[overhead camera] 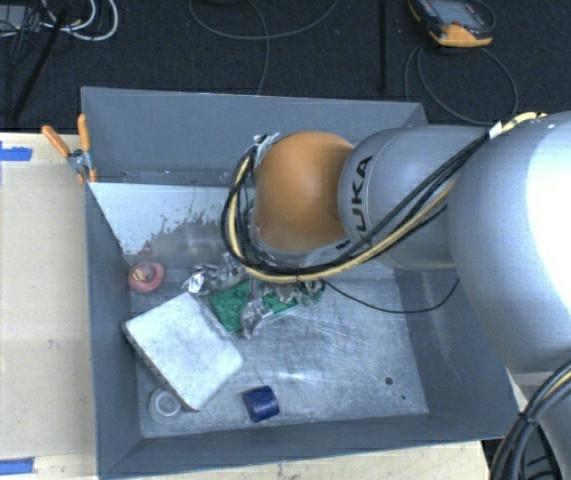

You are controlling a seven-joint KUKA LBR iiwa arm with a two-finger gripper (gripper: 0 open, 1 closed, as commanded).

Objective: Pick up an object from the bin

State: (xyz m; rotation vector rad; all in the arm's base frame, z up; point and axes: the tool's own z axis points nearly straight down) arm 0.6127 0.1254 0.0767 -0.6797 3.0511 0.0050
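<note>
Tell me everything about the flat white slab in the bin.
The white slab is a flat, speckled rectangle with rounded corners, foam-like by its look. It lies on the bin floor at lower left, turned diagonally. Its upper right corner is close to a green thing; a small ring sits by its lower edge.

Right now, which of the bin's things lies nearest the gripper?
The green thing, right at the gripper; the pink ring, white block and blue cap lie farther off.

The pad [183, 350] lies left of the cube [260, 403]; ring [146, 276] seemingly behind it.
</note>
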